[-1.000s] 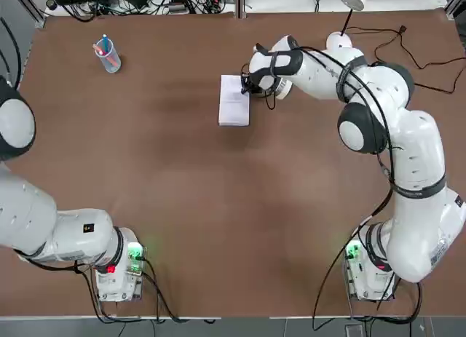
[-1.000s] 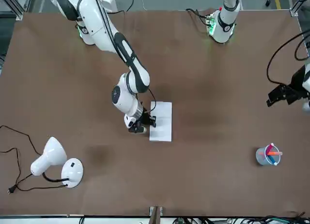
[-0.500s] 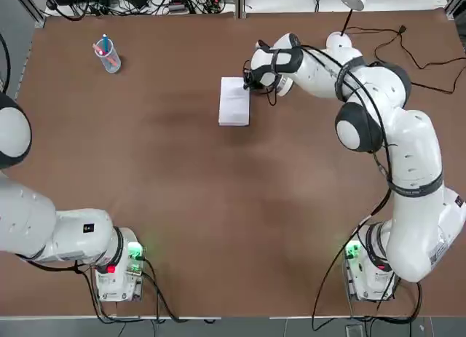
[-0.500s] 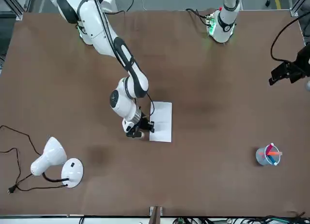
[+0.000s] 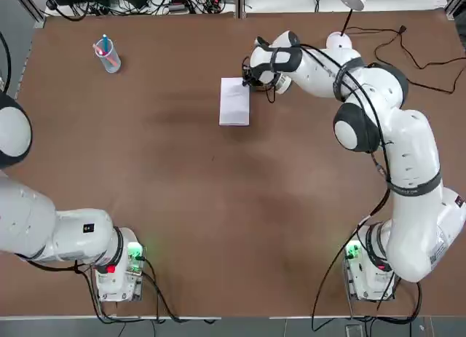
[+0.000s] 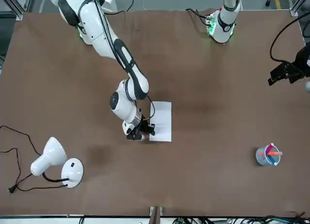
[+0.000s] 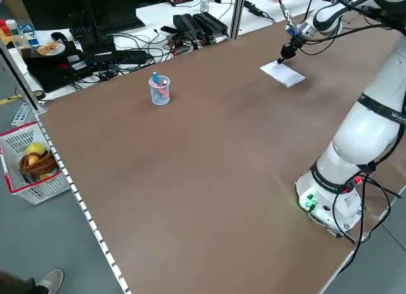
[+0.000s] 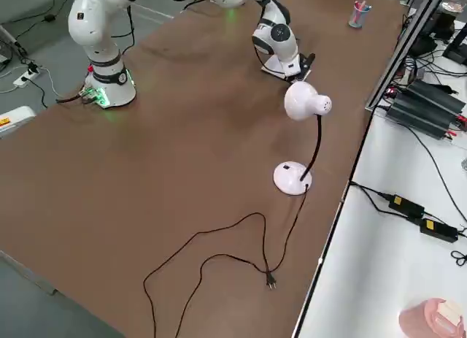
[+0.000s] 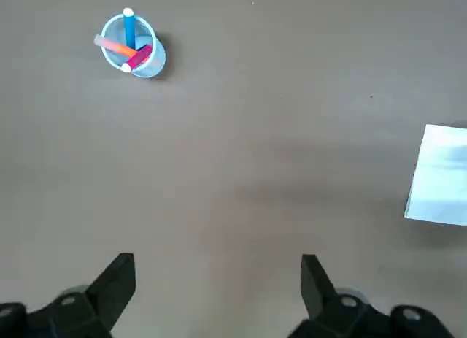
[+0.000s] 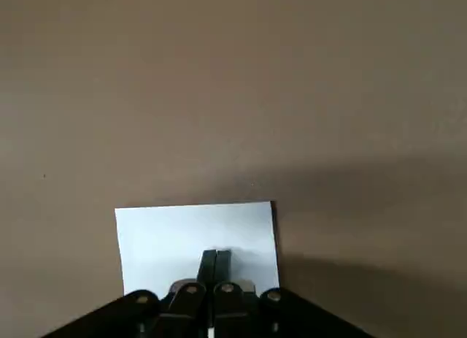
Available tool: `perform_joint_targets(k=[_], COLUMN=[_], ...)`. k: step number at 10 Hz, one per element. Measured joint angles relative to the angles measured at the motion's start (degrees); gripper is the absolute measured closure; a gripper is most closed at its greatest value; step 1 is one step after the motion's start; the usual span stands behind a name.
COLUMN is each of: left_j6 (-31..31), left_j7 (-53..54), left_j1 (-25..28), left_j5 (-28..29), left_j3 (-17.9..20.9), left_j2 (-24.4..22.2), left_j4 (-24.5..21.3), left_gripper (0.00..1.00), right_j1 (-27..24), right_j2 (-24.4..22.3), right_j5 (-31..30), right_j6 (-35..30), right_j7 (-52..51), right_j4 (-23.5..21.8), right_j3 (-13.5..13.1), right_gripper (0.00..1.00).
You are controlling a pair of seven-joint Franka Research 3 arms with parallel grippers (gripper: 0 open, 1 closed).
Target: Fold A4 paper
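Nearest, the bases of both arms are set along the robot's edge of the brown table. A little farther out, the left end effector is held over by the left side of the table, its fingers spread wide with nothing gripped between them. Beyond it, past the middle of the table, the white A4 paper is laid flat as a narrow strip, its long sides pointed away from the robot. Over its right-hand edge the right end effector is poised, its fingers pressed shut against each other; whether the sheet is touched cannot be told. Farther off to the left, a cup of markers is stood upright. Farthest, at the right, a white lamp is placed, its cable trailed beside it.
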Motion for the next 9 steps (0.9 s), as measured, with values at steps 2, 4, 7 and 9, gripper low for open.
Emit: perform_joint_targets(k=[2,4,7,9], left_j6=[0.1,0.3,1.4,3.8], left_j7=[-1.3,-1.8,-2.1,-2.1], left_j1=[0.0,-0.1,0.1,0.3], left_j5=[0.8,0.9,0.9,1.0], left_j3=[-0.4,-0.7,-0.7,-0.6], left_j2=[0.3,0.5,0.6,0.7], left_j4=[0.0,0.0,0.0,0.0], left_gripper=[0.0,0.0,0.0,0.0], right_j1=[0.0,-0.1,-0.2,-0.1], right_j2=[0.3,-1.4,-11.5,-20.3], right_j5=[0.0,-0.2,-2.9,-10.3], right_j6=[-2.1,-11.6,-24.6,-25.7], right_j7=[0.0,0.0,0.4,0.7], right_j4=[1.1,3.5,2.8,-4.3], right_j3=[-1.5,-5.4,-9.8,-9.9], right_gripper=[0.99,0.99,0.99,0.97])
